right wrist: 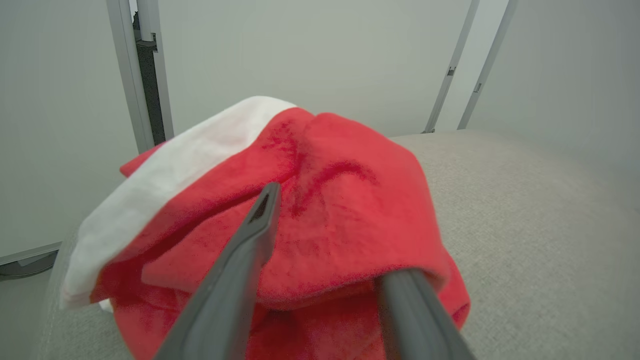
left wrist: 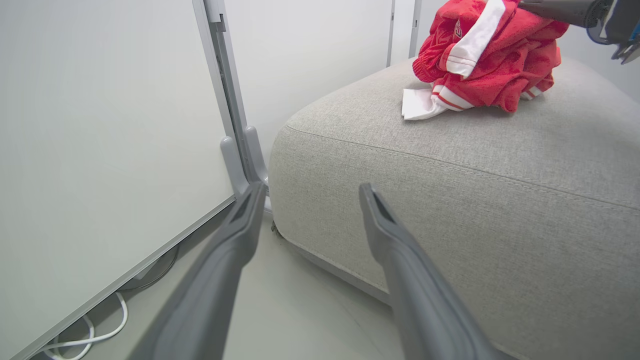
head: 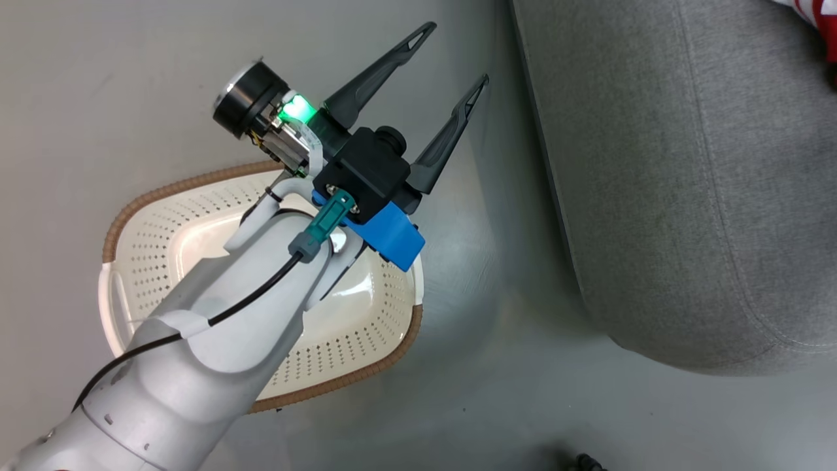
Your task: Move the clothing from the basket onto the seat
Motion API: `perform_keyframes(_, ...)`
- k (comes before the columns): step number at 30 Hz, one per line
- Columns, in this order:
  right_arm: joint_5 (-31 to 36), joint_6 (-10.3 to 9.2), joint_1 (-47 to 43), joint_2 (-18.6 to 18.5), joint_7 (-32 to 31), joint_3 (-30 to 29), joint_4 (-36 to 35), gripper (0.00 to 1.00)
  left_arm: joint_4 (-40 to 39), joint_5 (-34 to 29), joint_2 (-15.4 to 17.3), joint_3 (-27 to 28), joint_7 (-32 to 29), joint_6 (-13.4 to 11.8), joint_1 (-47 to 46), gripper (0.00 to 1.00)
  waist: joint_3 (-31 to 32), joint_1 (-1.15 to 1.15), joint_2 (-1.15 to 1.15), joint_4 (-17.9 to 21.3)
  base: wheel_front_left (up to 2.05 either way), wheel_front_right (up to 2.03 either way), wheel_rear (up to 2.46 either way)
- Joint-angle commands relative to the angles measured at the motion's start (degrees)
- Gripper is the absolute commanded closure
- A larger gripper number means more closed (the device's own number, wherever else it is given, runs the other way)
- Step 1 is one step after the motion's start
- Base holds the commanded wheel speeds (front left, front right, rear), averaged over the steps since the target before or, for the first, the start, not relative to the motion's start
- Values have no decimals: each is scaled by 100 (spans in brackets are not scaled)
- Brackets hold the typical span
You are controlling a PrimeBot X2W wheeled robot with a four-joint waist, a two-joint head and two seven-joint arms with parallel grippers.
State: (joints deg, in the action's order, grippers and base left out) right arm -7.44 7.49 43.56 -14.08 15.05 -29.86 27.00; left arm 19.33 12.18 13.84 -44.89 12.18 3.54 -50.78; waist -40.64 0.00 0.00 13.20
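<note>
White cable [left wrist: 123, 314] beside pale wall panel [left wrist: 100, 125]

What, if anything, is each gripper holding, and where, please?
Left gripper holds nothing. Right gripper, fingers parted, straddles a top fold of the clothing, seemingly unclamped.

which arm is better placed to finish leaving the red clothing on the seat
Right: its tool is at the clothing, one finger under a fold, and the clothing lies on the seat. The left tool hangs open by the basket, apart from it.
</note>
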Motion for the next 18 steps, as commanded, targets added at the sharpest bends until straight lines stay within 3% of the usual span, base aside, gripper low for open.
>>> perform_keyframes(1,41,1,-126,9,19,6,-21,0,14,19,-19,7,36,-8,45,0,115,0,0,0,0,0,0)
perform_keyframes(10,114,1,-1175,228,19,187,-257,0,252,267,-181,129,261,-151,424,0,943,0,0,-68,0,0,0)
perform_keyframes(18,99,2,-2042,464,20,780,-1011,0,124,480,-218,546,304,-343,1027,0,1676,0,0,-194,0,0,0)
